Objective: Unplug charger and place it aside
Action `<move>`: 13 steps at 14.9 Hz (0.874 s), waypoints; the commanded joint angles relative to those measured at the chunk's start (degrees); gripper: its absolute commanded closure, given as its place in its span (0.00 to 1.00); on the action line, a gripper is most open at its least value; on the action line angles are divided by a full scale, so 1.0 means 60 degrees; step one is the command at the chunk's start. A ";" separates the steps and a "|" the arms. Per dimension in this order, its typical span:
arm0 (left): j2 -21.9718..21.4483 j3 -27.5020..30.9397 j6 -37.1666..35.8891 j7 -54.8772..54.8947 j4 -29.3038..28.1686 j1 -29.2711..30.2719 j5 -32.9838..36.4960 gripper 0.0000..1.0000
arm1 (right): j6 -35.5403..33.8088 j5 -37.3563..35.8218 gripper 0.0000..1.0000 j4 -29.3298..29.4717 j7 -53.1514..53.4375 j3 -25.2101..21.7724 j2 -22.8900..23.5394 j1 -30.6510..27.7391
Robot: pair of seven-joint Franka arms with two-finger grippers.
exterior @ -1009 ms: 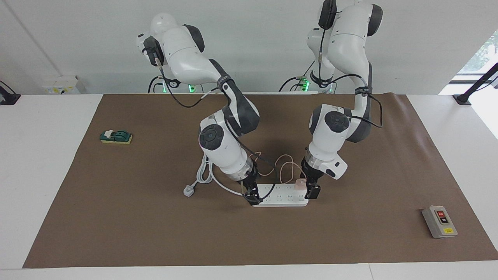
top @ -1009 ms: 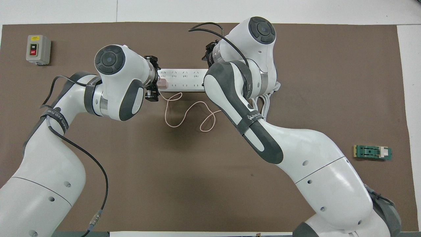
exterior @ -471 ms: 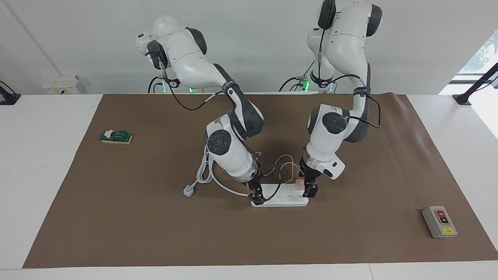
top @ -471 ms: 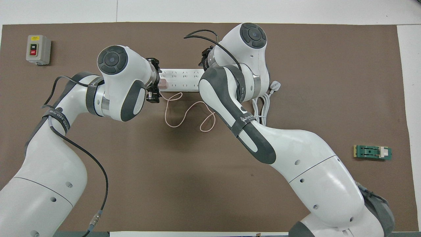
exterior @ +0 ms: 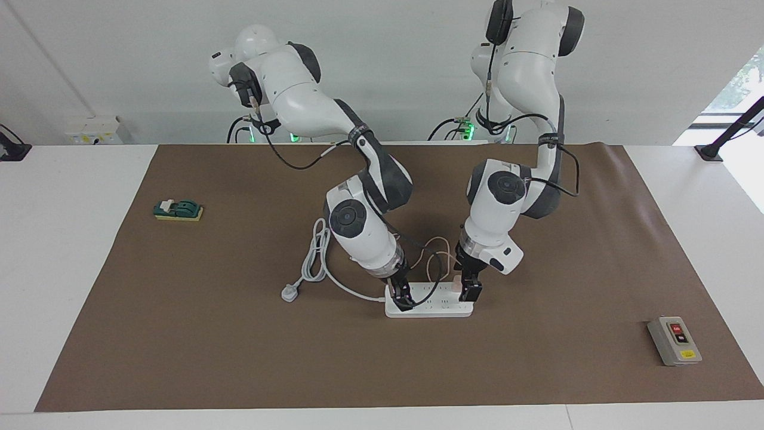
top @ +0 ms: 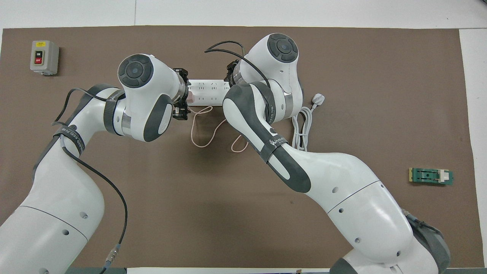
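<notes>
The pale pink charger (exterior: 456,280) is plugged into the long white power strip (exterior: 439,306), at the strip's end toward the left arm. Its thin pink cable (exterior: 439,251) loops on the mat nearer to the robots. My left gripper (exterior: 465,286) is low over the charger, open, with one finger on each side of it. My right gripper (exterior: 403,298) is down on the strip's other end. In the overhead view the charger (top: 190,98) shows beside the left gripper (top: 182,93), and the right gripper (top: 230,74) is mostly hidden by its wrist.
The strip's white cord and plug (exterior: 289,294) lie coiled toward the right arm's end. A grey box with red and black buttons (exterior: 674,340) sits toward the left arm's end. A small green switch block (exterior: 178,210) lies toward the right arm's end.
Both grippers have moved closer together along the strip. The left gripper has stayed low over the charger. The right gripper has shifted along the strip toward the charger, uncovering the white cord and plug.
</notes>
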 commanded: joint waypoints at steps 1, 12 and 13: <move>0.0039 0.0130 0.0074 -0.0098 -0.0029 -0.0127 -0.0064 0.10 | 0.0416 0.0141 0.00 -0.0240 -0.0317 0.0009 0.0010 -0.0050; 0.0054 0.0130 0.0206 -0.0098 -0.0059 -0.0142 -0.0049 0.09 | 0.0899 0.0126 0.00 -0.0284 -0.0317 0.0009 0.0142 -0.0035; 0.0039 0.0130 0.0220 -0.0113 -0.0059 -0.0142 -0.0049 0.10 | 0.0914 0.0126 0.00 -0.0284 -0.0332 0.0009 0.0171 -0.0035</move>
